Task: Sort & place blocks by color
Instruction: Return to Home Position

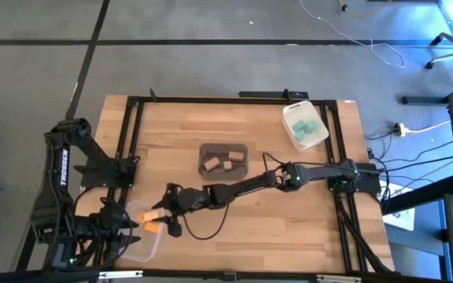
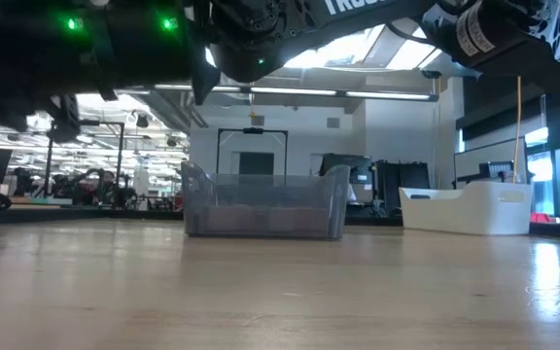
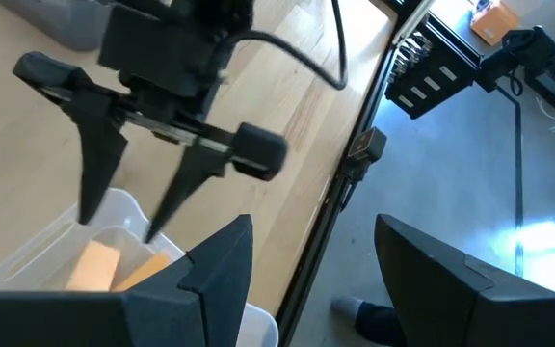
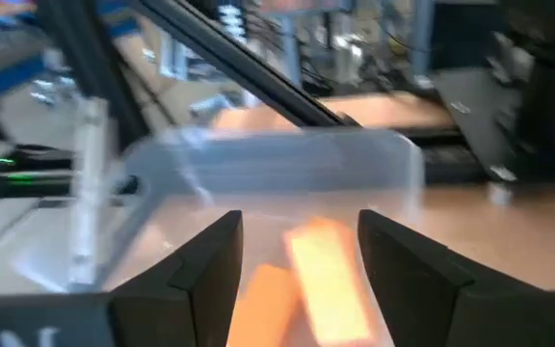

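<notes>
Orange blocks (image 3: 94, 265) (image 3: 147, 270) lie on the floor of the clear bin (image 1: 138, 245) at the table's near left. My right gripper (image 3: 128, 217) reaches across from the right and stands open just above them, touching neither; its own view shows the blocks (image 4: 328, 275) below its fingers. My left gripper (image 3: 306, 289) waits open beside the clear bin, holding nothing. Tan blocks (image 1: 220, 163) lie in the dark grey bin (image 1: 244, 149) at the table's middle. Teal blocks (image 1: 303, 127) lie in the white bin (image 1: 291, 110) at the far right.
A black frame (image 1: 132, 134) runs along the table's left, far and right sides. The right arm (image 1: 242, 189) and its cable lie across the near middle of the table. Bare wood (image 1: 274, 228) shows at the near right.
</notes>
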You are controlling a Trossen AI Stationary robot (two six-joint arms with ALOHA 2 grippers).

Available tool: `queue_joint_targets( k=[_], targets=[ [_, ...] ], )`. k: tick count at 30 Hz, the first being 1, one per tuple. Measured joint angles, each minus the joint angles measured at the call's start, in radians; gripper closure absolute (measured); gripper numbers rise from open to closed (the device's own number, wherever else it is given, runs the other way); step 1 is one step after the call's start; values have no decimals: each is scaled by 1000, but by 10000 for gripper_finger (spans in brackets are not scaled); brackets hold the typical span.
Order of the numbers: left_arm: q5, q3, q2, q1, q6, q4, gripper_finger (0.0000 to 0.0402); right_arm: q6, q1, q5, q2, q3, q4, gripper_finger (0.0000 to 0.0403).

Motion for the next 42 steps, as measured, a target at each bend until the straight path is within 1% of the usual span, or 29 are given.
queue_joint_targets(
  k=[3,7,11,13,16,20,23,30,33,38,40,42],
  targets=[
    [0,0,0,0,0,0,193,2,0,-74,-13,0,36,195],
    [0,0,0,0,27,1,193,-25,4,-147,-75,0,27,195],
    [-3,0,0,0,107,7,193,-168,15,-200,-153,2,-29,200],
    [-4,0,0,0,157,12,193,-244,28,-190,-191,2,-99,213],
    [-3,0,0,0,214,12,193,-308,48,-106,-262,1,-235,245],
    [23,0,0,1,295,11,193,-312,63,5,-356,2,-392,290],
    [23,0,1,2,338,7,193,-311,72,50,-413,1,-489,320],
    [29,0,2,47,341,-89,205,-310,117,132,-530,1,-655,389],
    [27,0,2,64,360,-148,225,-315,140,202,-566,1,-716,397],
    [18,0,-9,94,460,-184,278,-315,179,372,-640,1,-837,397],
    [-5,0,-28,104,523,-183,304,-299,192,425,-674,1,-903,400],
    [-50,0,-53,112,586,-183,331,-268,205,469,-705,1,-962,399]
  ],
)
